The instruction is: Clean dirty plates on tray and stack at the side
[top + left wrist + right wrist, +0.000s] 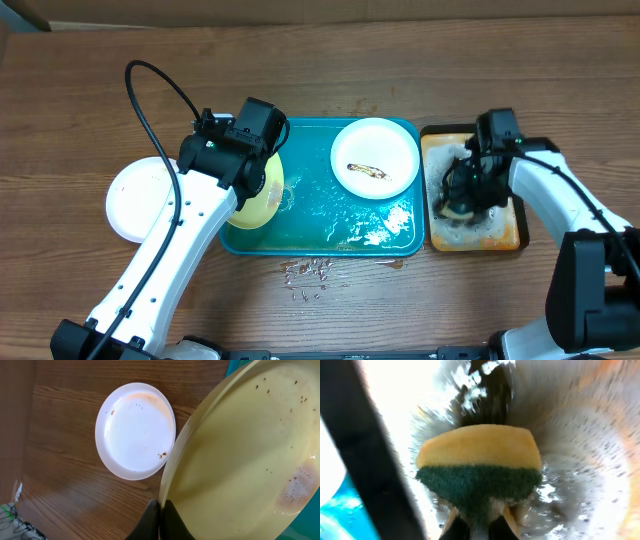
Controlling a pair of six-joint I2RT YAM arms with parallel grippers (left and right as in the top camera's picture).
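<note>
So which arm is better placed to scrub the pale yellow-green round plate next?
Probably right: the right pincer is shut on the yellow-and-green sponge above the small orange tray. The left pincer grips the pale yellow-green plate by its rim, tilted at the left edge of the teal plastic tray.

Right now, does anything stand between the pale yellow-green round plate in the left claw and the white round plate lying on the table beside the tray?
Nothing visible does. The left claw grips the pale yellow-green round plate by its rim, and only brown wooden table shows between it and the white round plate.
</note>
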